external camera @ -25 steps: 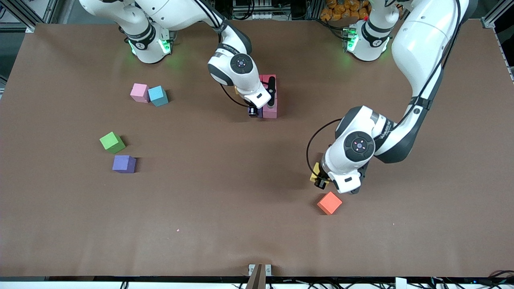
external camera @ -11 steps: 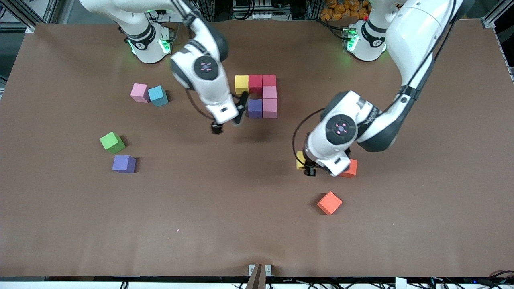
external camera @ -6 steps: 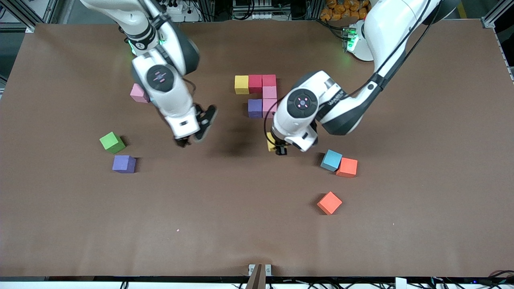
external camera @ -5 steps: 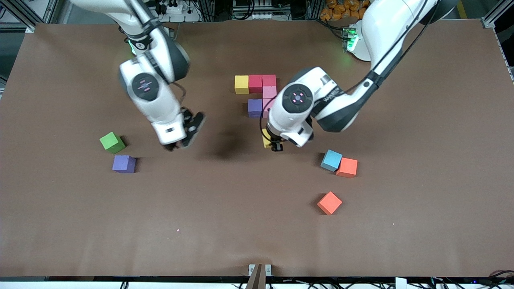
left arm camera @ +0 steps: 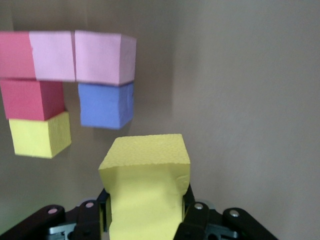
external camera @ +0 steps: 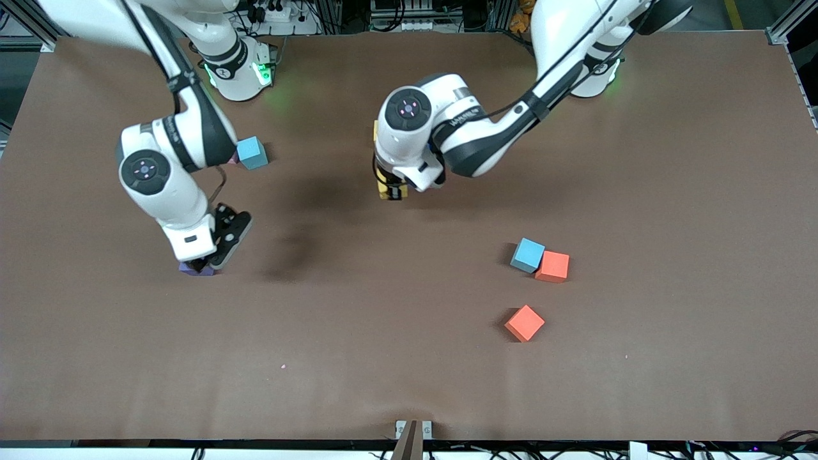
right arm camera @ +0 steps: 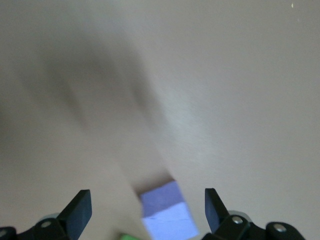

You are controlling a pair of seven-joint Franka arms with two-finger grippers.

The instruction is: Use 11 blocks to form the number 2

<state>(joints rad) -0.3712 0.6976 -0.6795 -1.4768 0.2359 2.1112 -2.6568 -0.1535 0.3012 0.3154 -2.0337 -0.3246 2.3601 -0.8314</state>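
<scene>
My left gripper (external camera: 387, 186) is shut on a yellow block (left arm camera: 145, 180) and hangs beside the number 2's touching cubes. In the left wrist view these are two pink blocks (left arm camera: 104, 57), two red blocks (left arm camera: 31, 99), a yellow one (left arm camera: 37, 135) and a purple one (left arm camera: 106, 105); the held block is close to the purple one. The left arm hides them in the front view. My right gripper (external camera: 208, 255) is open, high over a loose purple block (right arm camera: 167, 212) toward the right arm's end, with a green sliver (right arm camera: 129, 236) beside it.
A light blue block (external camera: 252, 153) lies near the right arm's base, with a pink one mostly hidden beside it. Toward the left arm's end, nearer the camera, a light blue block (external camera: 528, 255) touches an orange one (external camera: 552, 266); another orange block (external camera: 524, 322) lies nearer still.
The left arm has carried the yellow block from near the orange blocks up to the cubes. The right arm swung away from them and rose, and is now over the purple block.
</scene>
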